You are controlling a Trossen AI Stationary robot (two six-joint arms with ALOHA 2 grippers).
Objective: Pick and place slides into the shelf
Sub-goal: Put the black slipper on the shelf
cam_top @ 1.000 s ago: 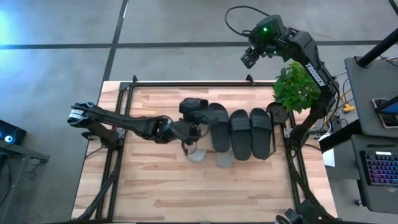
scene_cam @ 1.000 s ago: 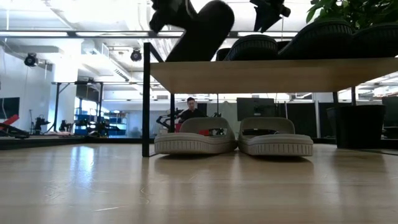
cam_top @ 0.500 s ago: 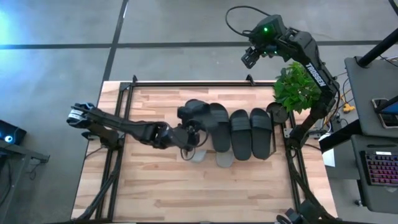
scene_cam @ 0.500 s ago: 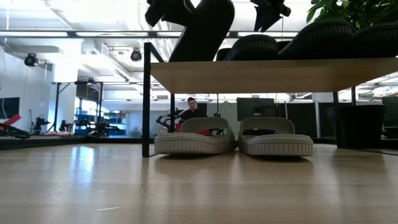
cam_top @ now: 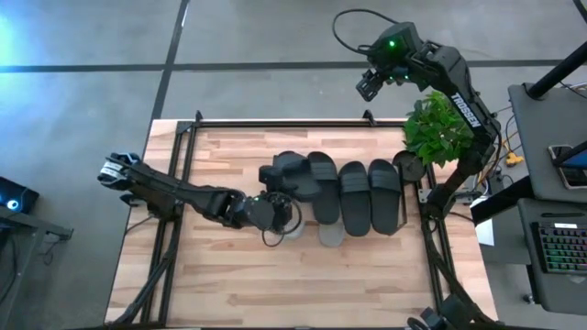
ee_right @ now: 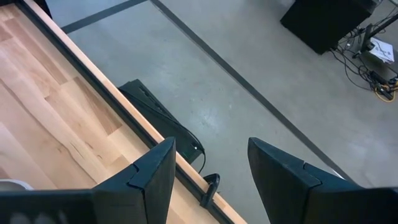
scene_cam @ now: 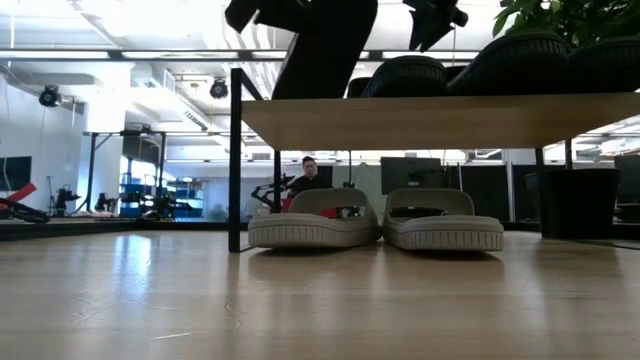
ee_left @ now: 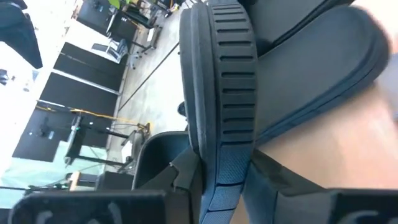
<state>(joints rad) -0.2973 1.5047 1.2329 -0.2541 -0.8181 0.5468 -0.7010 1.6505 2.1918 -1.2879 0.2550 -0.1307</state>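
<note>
My left gripper (cam_top: 277,200) is shut on a dark slide (cam_top: 287,172) over the left end of the shelf (scene_cam: 440,120). In the low view this slide (scene_cam: 325,45) stands steeply tilted above the wooden top board. Three more dark slides (cam_top: 353,197) lie flat, side by side, on the top board. Two light grey slides (scene_cam: 315,225) (scene_cam: 443,228) sit sole-down beneath the board. My right gripper (cam_top: 369,84) hangs open, high beyond the table's far edge. My left gripper pinches the dark slide between its two fingers (ee_left: 186,177), across the thickness of the ribbed sole edge (ee_left: 224,143) at one end. The fingers come from the table's near-left side. The slide stands steeply tilted, and its lower end (scene_cam: 292,92) reaches the shelf's top board.
A potted green plant (cam_top: 436,128) stands at the shelf's right end, its dark pot (scene_cam: 578,200) on the table. The shelf's black post (scene_cam: 235,160) marks its left end. Bare wood (cam_top: 275,284) lies toward the near edge. A person sits far behind in the room (scene_cam: 305,175).
My left gripper has drawn back toward the table's near edge and tipped, still shut on the dark slide. The slide is still steeply tilted, and its lower end stays at the shelf's left end.
</note>
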